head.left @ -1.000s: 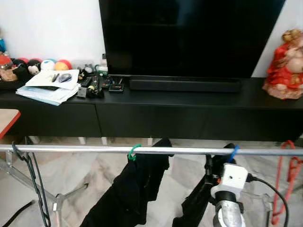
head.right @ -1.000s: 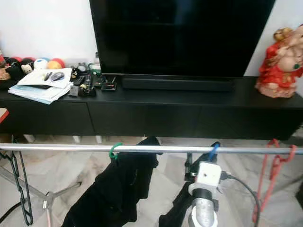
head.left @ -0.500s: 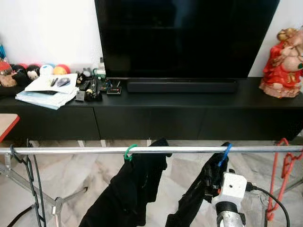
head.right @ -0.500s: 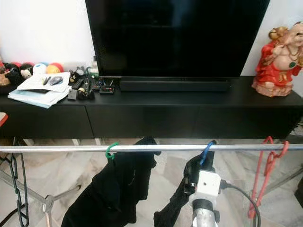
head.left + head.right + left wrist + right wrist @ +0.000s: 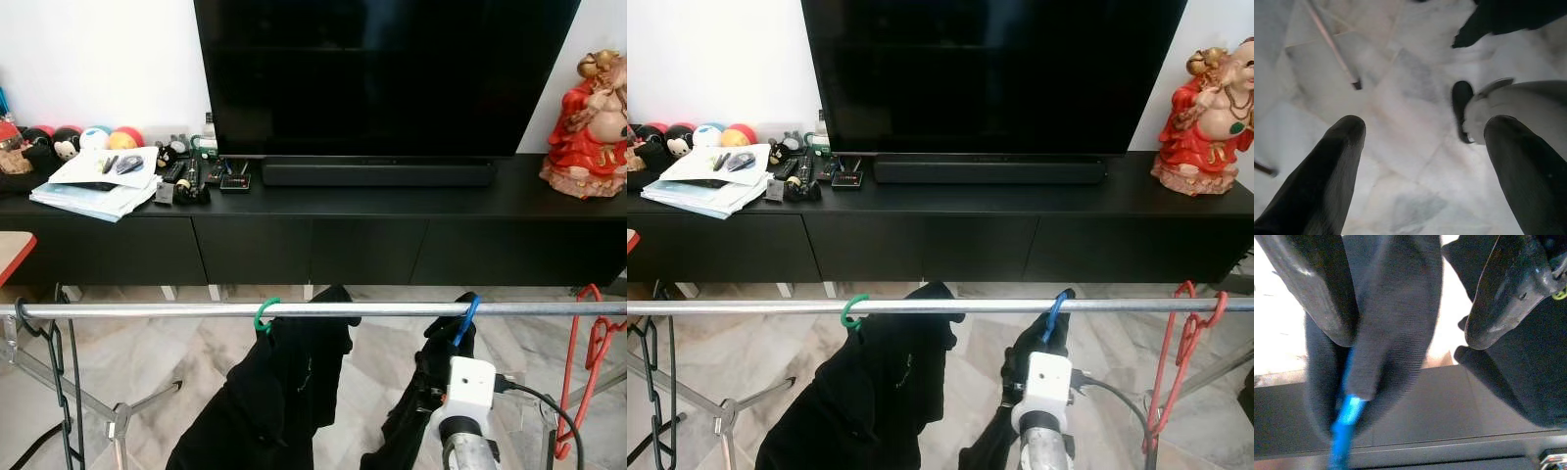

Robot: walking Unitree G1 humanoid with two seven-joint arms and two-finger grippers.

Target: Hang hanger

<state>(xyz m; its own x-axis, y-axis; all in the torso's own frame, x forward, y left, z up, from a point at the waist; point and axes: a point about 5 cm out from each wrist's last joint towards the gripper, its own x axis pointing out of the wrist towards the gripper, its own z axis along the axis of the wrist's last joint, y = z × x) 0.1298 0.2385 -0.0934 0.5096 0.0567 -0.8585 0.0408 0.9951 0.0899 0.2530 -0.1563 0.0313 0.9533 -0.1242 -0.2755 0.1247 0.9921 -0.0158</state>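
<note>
A silver rail (image 5: 176,309) runs across in front of me. A blue hanger hook (image 5: 466,319) sits over it, with a black garment (image 5: 431,392) hanging below. My right arm, topped by its white wrist camera (image 5: 468,385), reaches up just under that hook. In the right wrist view my right gripper (image 5: 1408,335) is open. The blue hanger neck (image 5: 1344,423), wrapped in black cloth, lies between the fingers against one finger (image 5: 1322,293) and clear of the other. My left gripper (image 5: 1422,132) is open over the marble floor.
A green-hooked hanger (image 5: 264,314) carries a second black garment (image 5: 274,392) to the left. A red hanger (image 5: 578,372) hangs at the right end of the rail and a black one (image 5: 54,382) at the left. Behind stands a black TV cabinet (image 5: 313,245) with a red statue (image 5: 593,127).
My right arm has sunk a little below the rail while the blue hook stays on it. The head view has shifted slightly.
</note>
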